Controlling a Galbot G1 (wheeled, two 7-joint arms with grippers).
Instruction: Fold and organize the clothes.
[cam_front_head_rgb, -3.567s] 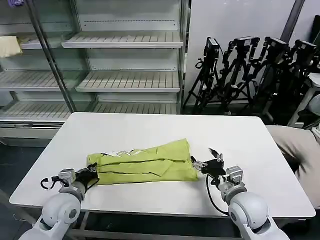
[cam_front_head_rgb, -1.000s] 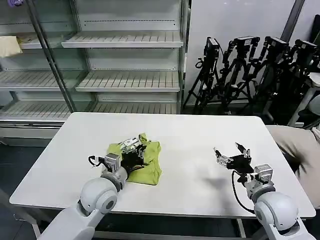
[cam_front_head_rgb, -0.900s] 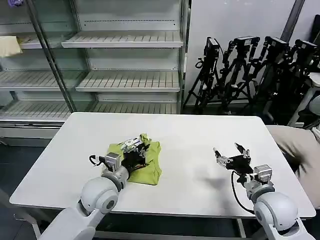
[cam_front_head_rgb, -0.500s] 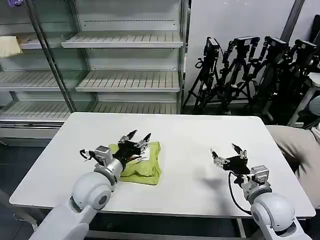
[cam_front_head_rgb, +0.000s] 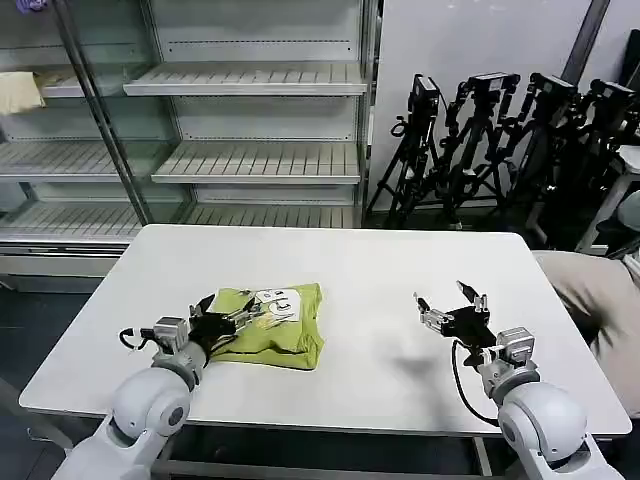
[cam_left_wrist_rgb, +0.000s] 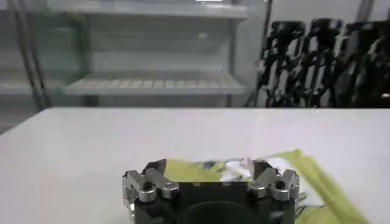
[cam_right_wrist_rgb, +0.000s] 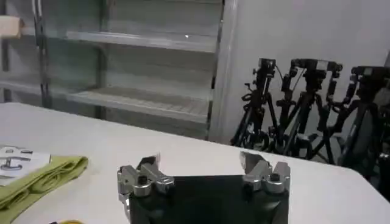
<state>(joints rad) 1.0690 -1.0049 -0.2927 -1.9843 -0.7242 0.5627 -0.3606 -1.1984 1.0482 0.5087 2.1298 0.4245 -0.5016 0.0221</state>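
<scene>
The lime T-shirt (cam_front_head_rgb: 272, 325) lies folded down to a small thick rectangle on the white table (cam_front_head_rgb: 380, 270), left of the table's middle and toward the robot's side, with a white printed label or tag facing up on its top layer. It sits flat and squared, which reads as a fold essentially finished, so what remains is probably only tidying or setting it in place (that is a judgement from how it lies). The left claw (cam_front_head_rgb: 238, 318) is at the shirt's left edge, well above the table, its fingers spread apart and reaching over the cloth's near-left corner; it appears to grip nothing, and I cannot tell whether the fingertips touch the fabric. In the left wrist view the shirt (cam_left_wrist_rgb: 304, 176) shows just past the left claw (cam_left_wrist_rgb: 210, 173), both finger bases set wide. The right claw (cam_front_head_rgb: 452, 306) hangs well to the right of the shirt, above bare table, fingers splayed open and empty, likely kept clear so the folded bundle is not disturbed.
</scene>
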